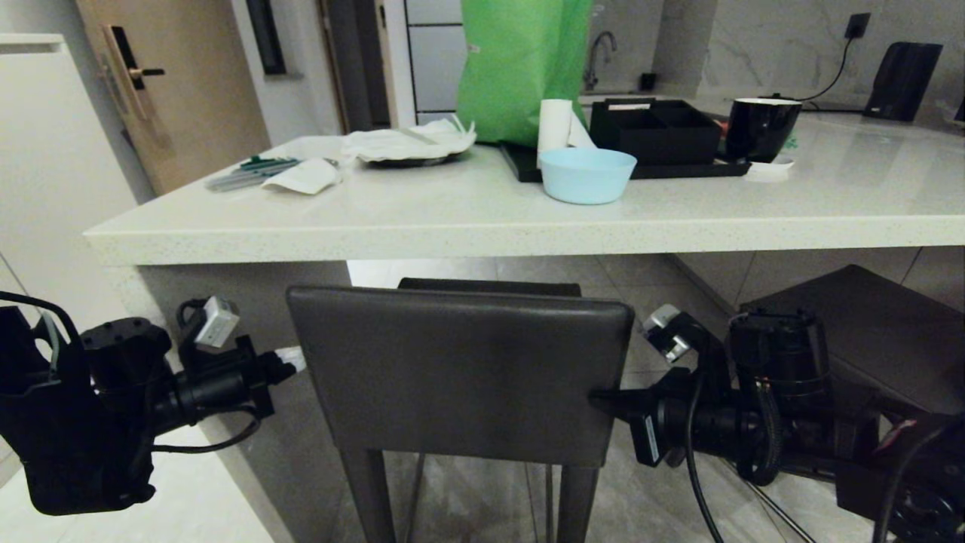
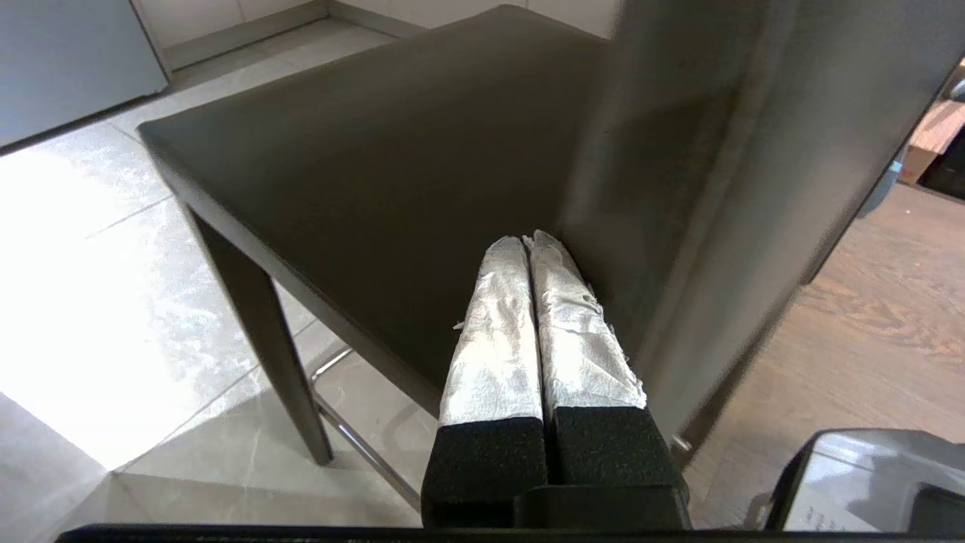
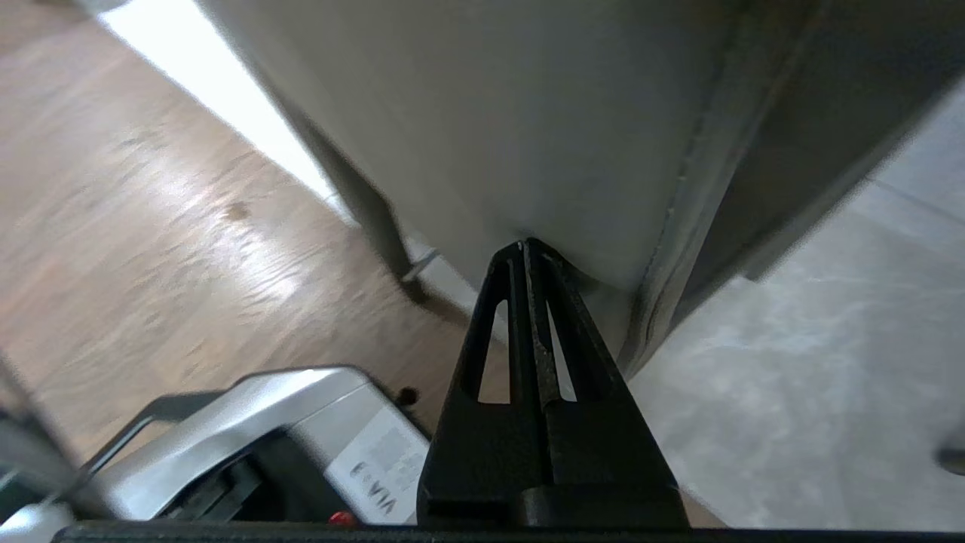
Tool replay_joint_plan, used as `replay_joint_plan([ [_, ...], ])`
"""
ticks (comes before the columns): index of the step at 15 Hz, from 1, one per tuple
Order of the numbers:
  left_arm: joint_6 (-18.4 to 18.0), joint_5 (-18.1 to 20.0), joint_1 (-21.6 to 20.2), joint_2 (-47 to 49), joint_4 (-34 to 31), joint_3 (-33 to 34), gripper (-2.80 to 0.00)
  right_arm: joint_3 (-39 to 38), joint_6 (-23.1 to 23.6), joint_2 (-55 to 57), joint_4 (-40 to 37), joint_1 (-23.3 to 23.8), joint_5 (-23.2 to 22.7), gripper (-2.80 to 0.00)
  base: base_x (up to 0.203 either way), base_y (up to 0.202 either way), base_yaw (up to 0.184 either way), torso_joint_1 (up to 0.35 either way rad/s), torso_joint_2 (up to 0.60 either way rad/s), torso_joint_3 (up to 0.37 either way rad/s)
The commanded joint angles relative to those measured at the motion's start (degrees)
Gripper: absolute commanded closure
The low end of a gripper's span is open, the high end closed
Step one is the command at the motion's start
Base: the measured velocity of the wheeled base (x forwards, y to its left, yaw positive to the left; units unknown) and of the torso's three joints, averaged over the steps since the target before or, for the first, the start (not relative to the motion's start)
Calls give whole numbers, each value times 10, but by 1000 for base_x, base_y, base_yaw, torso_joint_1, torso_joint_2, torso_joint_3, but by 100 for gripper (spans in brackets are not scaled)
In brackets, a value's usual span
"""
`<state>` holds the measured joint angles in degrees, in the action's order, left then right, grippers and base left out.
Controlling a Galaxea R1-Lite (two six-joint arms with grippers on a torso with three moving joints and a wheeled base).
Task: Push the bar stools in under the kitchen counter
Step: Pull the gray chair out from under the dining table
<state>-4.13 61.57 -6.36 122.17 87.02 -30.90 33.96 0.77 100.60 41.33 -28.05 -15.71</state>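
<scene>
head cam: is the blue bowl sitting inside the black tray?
No. The light blue bowl stands on the bare kitchen counter, in front of the black tray, not within its rim.

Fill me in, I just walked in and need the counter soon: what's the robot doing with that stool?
The robot is working on a bar stool at the kitchen counter. Its right gripper, shut, presses against the right edge of the backrest; its left gripper, also shut, sits over the seat beside the backrest. The seat already reaches under the counter edge, the backrest not yet. A second bar stool stands to the right.
</scene>
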Motion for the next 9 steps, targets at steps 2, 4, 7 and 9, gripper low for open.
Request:
replay_joint_plan([
  [2,2,4,-7,-17,6,5,0,9,0,4,15,-5,4,0,0,0,0,0,0,0],
  [4,0,7,-16,-18,6,14,0,3,-1,-9,15,-10,4,0,0,0,0,0,0,0],
  [7,5,-1,-22,-23,6,17,0,-5,-3,-21,16,-11,1,0,0,0,0,0,0,0],
  [9,7,2,-56,-33,6,18,0,-21,-21,-52,42,-11,-3,0,0,0,0,0,0,0],
])
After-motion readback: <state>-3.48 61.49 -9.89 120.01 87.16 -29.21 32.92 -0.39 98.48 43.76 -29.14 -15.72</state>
